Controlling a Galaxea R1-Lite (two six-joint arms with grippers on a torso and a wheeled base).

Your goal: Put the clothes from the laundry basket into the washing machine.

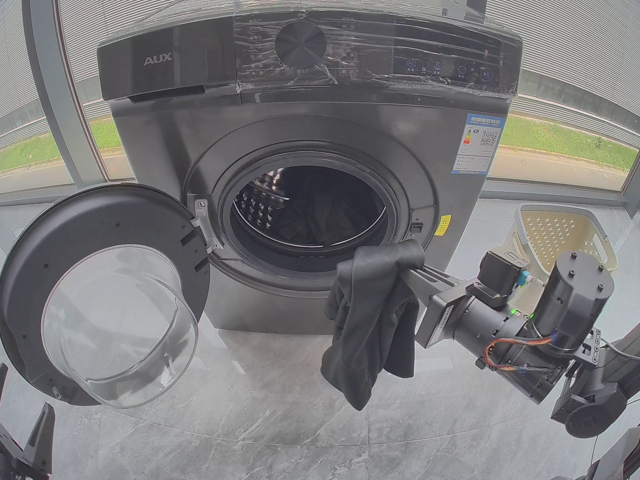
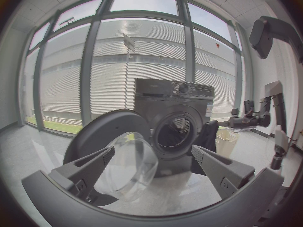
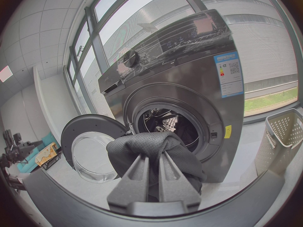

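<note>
The right pincer was clamped on a dark grey garment of finely perforated knit, which hung in limp folds just before the lower right rim of the washing machine opening, above the grey marbled floor. The machine was a matte dark grey box; crinkled clear film covered its control panel. Its round door stood swung wide, with a bulging transparent bowl. The drum was perforated metal with dark cloth inside. A blue-and-white label and a small yellow sticker sat on the front. The cream plastic laundry basket, its walls perforated, stood to the machine's right. The left pincer was spread apart, holding nothing.
</note>
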